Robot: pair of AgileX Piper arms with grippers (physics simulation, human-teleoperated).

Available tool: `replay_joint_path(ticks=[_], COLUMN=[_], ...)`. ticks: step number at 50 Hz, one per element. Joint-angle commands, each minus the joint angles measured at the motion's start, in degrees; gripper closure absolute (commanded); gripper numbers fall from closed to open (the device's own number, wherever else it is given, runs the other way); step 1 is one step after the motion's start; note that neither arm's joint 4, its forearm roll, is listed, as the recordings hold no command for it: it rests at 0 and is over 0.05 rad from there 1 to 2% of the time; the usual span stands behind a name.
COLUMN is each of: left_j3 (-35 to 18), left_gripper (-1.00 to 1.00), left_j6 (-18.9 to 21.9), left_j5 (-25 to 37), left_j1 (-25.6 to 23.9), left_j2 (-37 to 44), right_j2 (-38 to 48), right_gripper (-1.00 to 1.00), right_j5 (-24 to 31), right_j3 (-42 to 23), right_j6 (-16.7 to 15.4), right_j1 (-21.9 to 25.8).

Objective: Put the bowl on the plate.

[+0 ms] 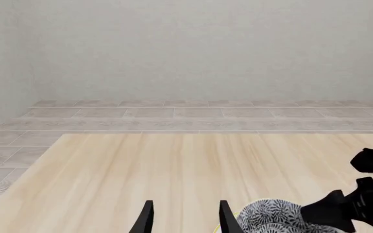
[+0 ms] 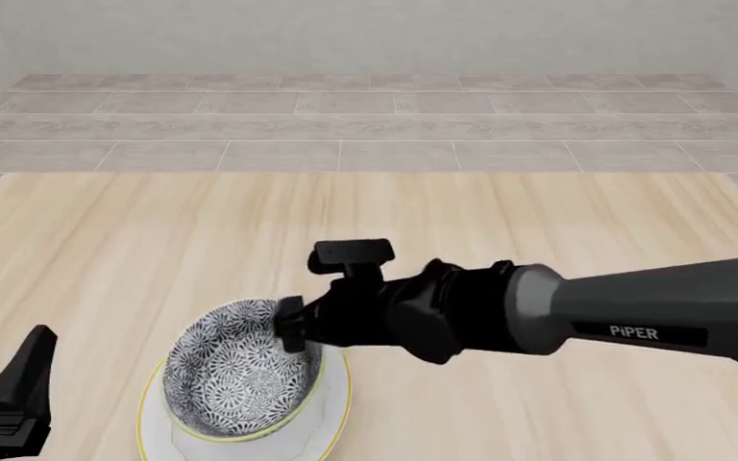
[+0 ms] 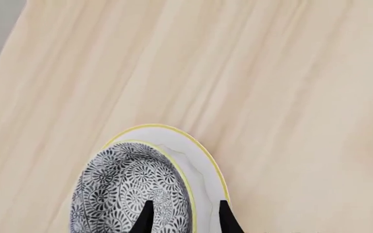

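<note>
The patterned bowl (image 2: 238, 370) sits inside the white plate (image 2: 333, 403) near the table's front left. My right gripper (image 2: 295, 331) is at the bowl's right rim. In the right wrist view its fingers (image 3: 146, 218) stand wide apart, one inside the bowl (image 3: 131, 187) and one over the plate (image 3: 199, 158), so the gripper (image 3: 186, 221) is open astride the rim. My left gripper (image 2: 4, 403) hovers open and empty at the front left corner, apart from the plate. In the left wrist view the left gripper (image 1: 183, 218) points across bare table, with the bowl (image 1: 271, 213) off to one side.
The right arm (image 2: 600, 317) stretches across the table from the right edge to the bowl. The light wooden table (image 2: 536, 221) ends at a tiled floor and a pale wall behind.
</note>
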Motion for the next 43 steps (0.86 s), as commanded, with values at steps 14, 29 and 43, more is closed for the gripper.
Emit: replay_joint_path(ticks=[14, 29, 43], left_j3=[0.0, 0.0, 0.0], left_gripper=[-1.0, -1.0, -1.0], left_j6=[0.0, 0.0, 0.0], left_j5=[0.0, 0.0, 0.0], left_j1=[0.0, 0.0, 0.0], left_j2=[0.0, 0.0, 0.0], right_j2=[-18.6, -42.1, -64.5], right_gripper=[-1.0, -1.0, -1.0], right_j5=[-0.3, 3.8, 11.5], right_j3=[7.4, 13.5, 15.8], right_j6=[-2.9, -5.4, -7.1], right_j1=[-5.9, -10.9, -18.1])
